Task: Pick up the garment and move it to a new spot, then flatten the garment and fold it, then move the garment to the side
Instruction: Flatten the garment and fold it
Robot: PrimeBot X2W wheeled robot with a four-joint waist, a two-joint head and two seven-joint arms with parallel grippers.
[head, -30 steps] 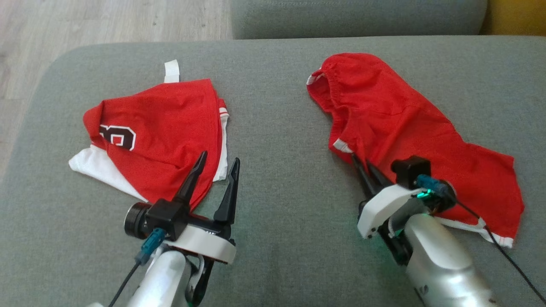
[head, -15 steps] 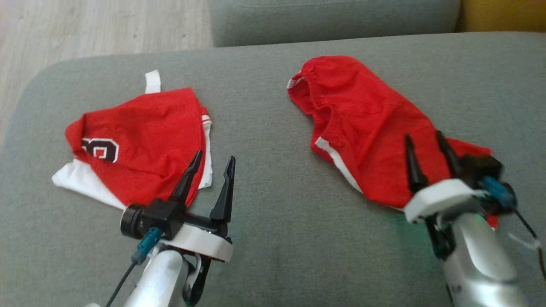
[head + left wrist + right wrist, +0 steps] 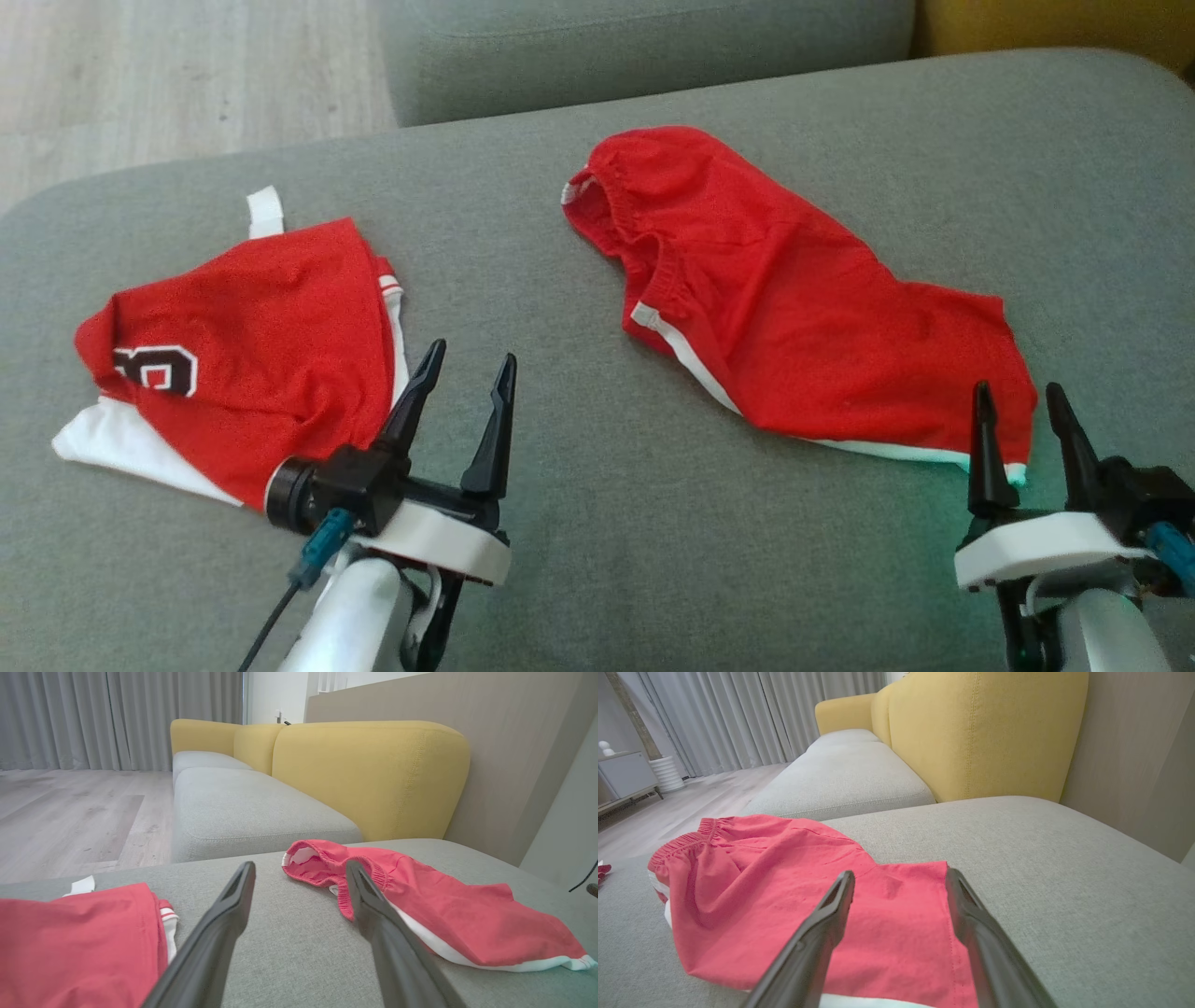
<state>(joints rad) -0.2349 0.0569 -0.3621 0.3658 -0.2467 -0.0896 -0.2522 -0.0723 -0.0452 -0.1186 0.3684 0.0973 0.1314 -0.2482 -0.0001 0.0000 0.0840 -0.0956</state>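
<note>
The garment, a pair of red shorts with white trim, lies spread on the grey seat cushion, waistband at the far end. My right gripper stands open just short of the shorts' near right corner, nothing between its fingers. In the right wrist view the right gripper points over the shorts. My left gripper is open and empty beside the right edge of a red jersey. In the left wrist view the left gripper aims between the jersey and the shorts.
The jersey, red with a white underside and a dark number, lies crumpled at the cushion's left. A second grey cushion and a yellow backrest lie beyond. Wooden floor is past the cushion's left edge.
My right gripper opened, let go of the shorts and drew back to the near right. The shorts now lie flatter. The head view has turned, shifting everything leftward. The left gripper moved slightly to the right.
</note>
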